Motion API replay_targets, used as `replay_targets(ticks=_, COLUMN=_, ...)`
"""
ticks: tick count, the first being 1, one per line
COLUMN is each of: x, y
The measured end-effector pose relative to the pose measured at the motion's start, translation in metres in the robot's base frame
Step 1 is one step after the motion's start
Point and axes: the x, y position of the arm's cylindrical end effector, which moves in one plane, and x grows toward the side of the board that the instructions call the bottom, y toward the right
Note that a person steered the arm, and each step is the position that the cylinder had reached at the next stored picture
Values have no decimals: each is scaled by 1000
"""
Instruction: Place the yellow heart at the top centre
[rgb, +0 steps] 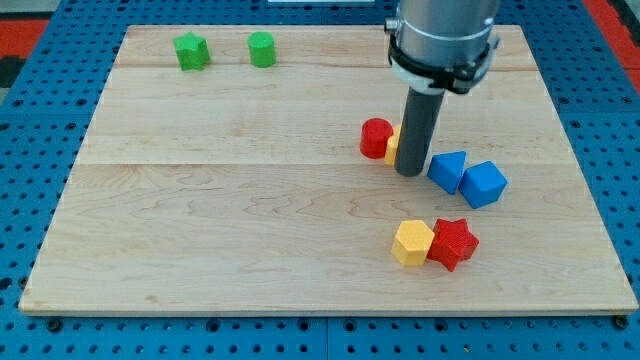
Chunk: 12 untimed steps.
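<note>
A yellow block (393, 143), probably the yellow heart, is mostly hidden behind my rod; only a sliver shows between the rod and a red round block (376, 137) at the board's middle right. My tip (408, 172) rests on the board just at the view's bottom right of that yellow sliver, touching or nearly touching it. The board's top centre lies up and to the left of the tip.
A blue triangular block (448, 171) and a blue cube (483, 184) lie right of the tip. A yellow hexagon (412, 243) and a red star (452, 243) touch below. A green star (190, 51) and a green round block (261, 49) sit top left.
</note>
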Motion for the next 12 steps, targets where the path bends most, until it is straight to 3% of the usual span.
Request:
replay_targets(ticks=2, x=-87, y=-1)
replay_targets(ticks=3, x=-113, y=-28)
replay_targets(ticks=5, x=-90, y=-63)
replay_targets(ticks=12, x=-174, y=-79)
